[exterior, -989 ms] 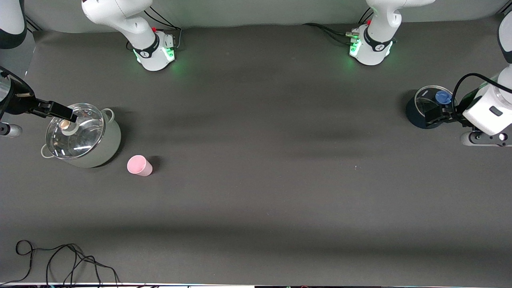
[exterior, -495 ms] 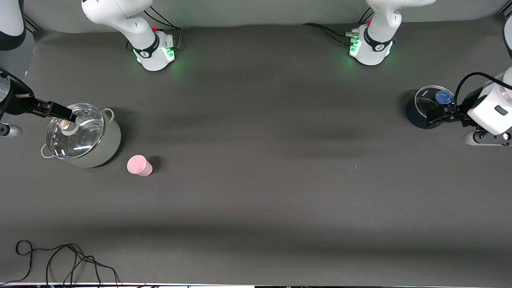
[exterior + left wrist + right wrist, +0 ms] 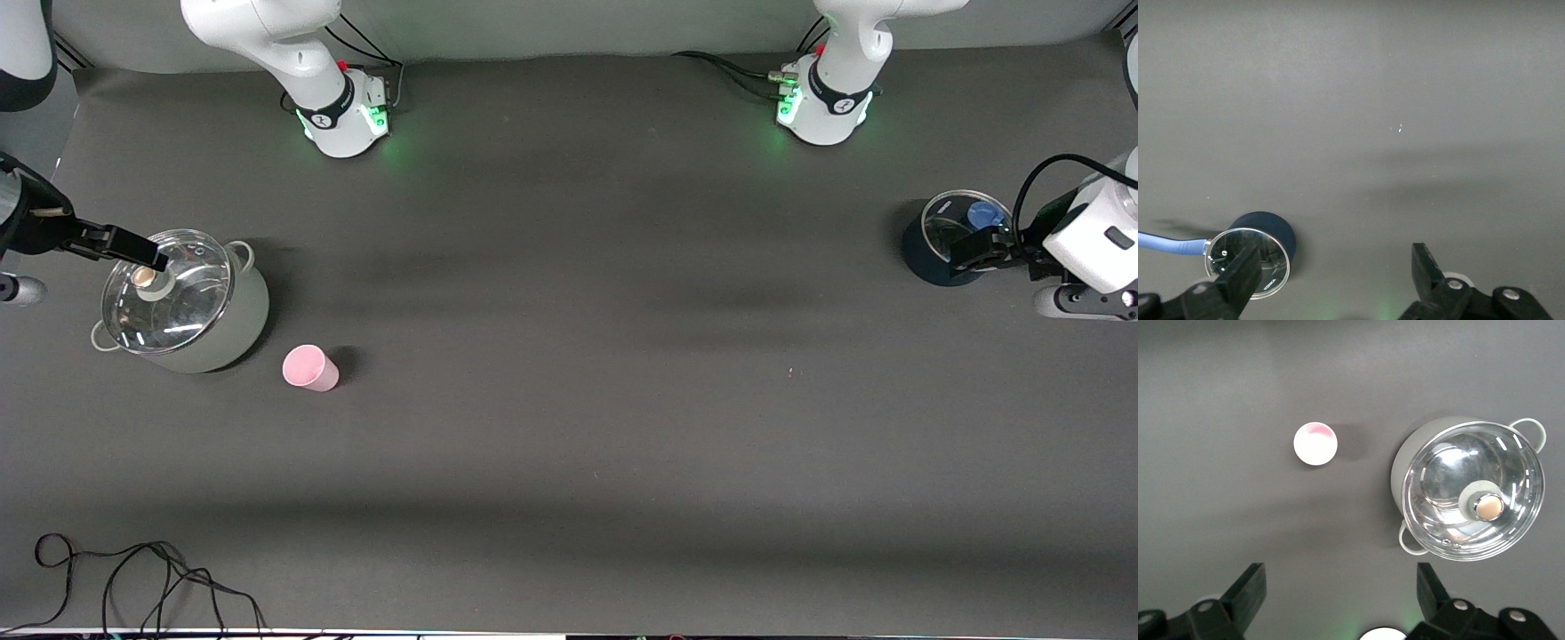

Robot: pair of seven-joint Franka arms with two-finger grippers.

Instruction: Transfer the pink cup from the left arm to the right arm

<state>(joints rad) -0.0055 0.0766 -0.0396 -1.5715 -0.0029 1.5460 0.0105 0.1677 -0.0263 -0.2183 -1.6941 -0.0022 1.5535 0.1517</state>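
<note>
The pink cup stands upright on the dark table, beside a grey-green lidded pot and nearer to the front camera than it. In the right wrist view the pink cup shows from above, well away from the fingers. My right gripper hangs over the pot's glass lid at the right arm's end of the table, and in its own view my right gripper is open and empty. My left gripper is over the edge of a dark blue pot at the left arm's end. In its own view my left gripper is open and empty.
The grey-green pot with two loop handles carries a glass lid with a knob. The dark blue pot has a glass lid and a blue handle. Black cables lie at the table's front corner.
The left arm's wrist has barely moved. The right gripper, the cup and both pots have not moved.
</note>
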